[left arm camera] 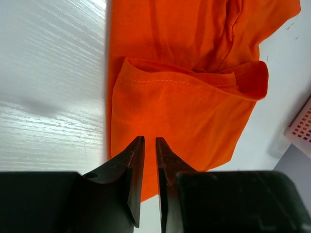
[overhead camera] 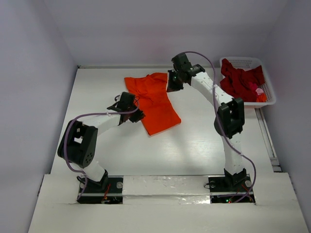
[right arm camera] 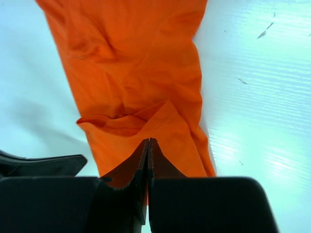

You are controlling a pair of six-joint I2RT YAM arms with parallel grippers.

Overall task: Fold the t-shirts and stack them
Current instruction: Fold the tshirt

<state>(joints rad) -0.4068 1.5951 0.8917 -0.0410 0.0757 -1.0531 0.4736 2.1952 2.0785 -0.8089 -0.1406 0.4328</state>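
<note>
The bright orange t-shirt (overhead camera: 154, 99) of soft plain cloth lies crumpled on the white table (overhead camera: 194, 145) between the two arms, one sleeve spread toward the far left and the body running down toward the near right. It looks light and limp, so it will sag and bunch wherever it is lifted and will not keep a crease unless pressed flat. The best holds are probably two corners of one edge, at hem or shoulder seam, taken together so the cloth hangs straight. The right gripper (right arm camera: 148, 141) has its fingers pressed together, empty, above the orange cloth, at the shirt's far right edge. The left gripper (left arm camera: 150, 141) shows only a thin slit between its fingers at the near left edge, beside a turned-over flap, and whether cloth is pinched there I cannot tell. The left arm is bent low with its forearm reaching in from the left, while the right arm stretches far forward and leans left. The dark red t-shirt (overhead camera: 238, 80) sits heaped in the white plastic lattice basket (overhead camera: 245, 60) at the far right
</note>
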